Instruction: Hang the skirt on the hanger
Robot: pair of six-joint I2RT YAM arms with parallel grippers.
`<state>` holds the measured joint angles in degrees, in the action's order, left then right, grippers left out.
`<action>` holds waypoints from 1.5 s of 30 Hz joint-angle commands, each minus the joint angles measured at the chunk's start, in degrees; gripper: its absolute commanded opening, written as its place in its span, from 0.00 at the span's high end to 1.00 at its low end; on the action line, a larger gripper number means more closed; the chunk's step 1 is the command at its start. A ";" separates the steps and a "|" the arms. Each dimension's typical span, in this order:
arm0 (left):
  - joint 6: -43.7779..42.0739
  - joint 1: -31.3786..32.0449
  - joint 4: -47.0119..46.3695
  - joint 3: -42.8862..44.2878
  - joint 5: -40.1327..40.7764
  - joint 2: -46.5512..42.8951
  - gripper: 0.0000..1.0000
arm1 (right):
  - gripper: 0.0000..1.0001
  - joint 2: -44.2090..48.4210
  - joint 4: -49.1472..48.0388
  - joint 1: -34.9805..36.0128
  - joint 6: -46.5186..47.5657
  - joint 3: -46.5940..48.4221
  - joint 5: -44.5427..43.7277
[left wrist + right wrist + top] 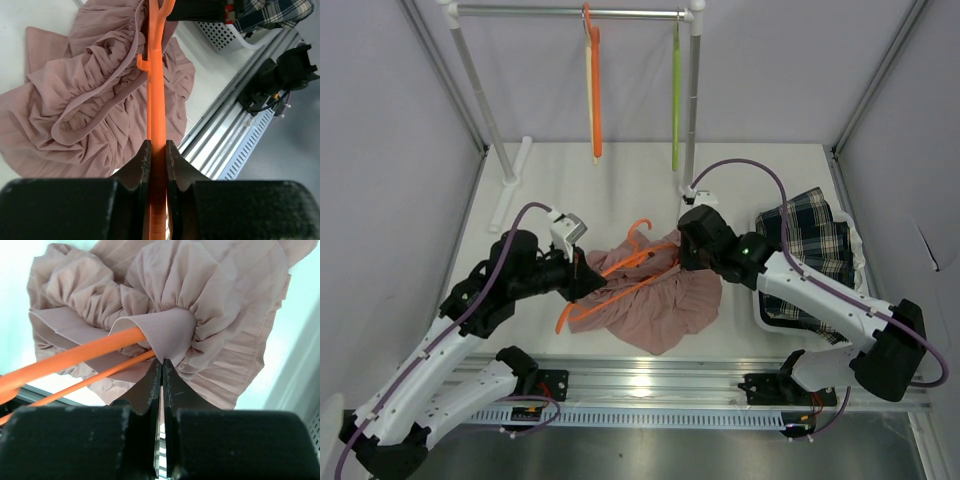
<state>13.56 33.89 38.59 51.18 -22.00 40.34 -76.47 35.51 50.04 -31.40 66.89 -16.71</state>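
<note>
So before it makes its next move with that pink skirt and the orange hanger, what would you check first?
1. Left gripper clamped on the orange hanger: ok, the bar sits squarely between its jaws.
2. Right gripper pinching the pink skirt at the waistband: ok, shut on the fabric.
3. Hanger arm inside the waistband: ok at the right gripper's end; the far end, cannot tell.
4. Hanger hook free of cloth: ok, it sticks out past the skirt in the top view.
5. Right arm clear of the plaid garment in the white basket: cannot tell, the arm passes over them.
</note>
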 commanded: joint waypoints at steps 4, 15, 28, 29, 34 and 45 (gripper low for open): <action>1.38 2.06 -10.19 1.03 3.89 3.25 1.00 | 1.00 3.69 0.88 0.93 0.46 2.28 -1.04; 1.73 4.34 -17.75 -0.02 4.86 11.16 1.00 | 1.00 4.92 1.41 2.34 -0.07 1.23 -1.57; 3.58 6.28 -24.88 -4.94 5.82 14.24 1.00 | 0.89 4.75 -2.63 2.17 1.51 -4.23 -1.13; 3.58 6.62 -24.96 -5.30 6.09 14.24 1.00 | 0.81 4.83 -2.98 2.17 1.69 -4.40 -1.05; 3.66 7.33 -25.67 -6.18 6.62 14.86 1.00 | 0.61 5.19 -3.87 2.95 3.09 -4.40 -0.60; 3.66 8.47 -25.76 -6.44 7.67 15.65 1.00 | 0.49 10.63 -9.40 7.53 6.87 -4.49 -1.75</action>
<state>16.56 41.69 16.75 44.66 -15.11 56.01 -67.88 30.61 56.73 -26.98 62.39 -17.56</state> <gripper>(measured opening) 0.151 0.507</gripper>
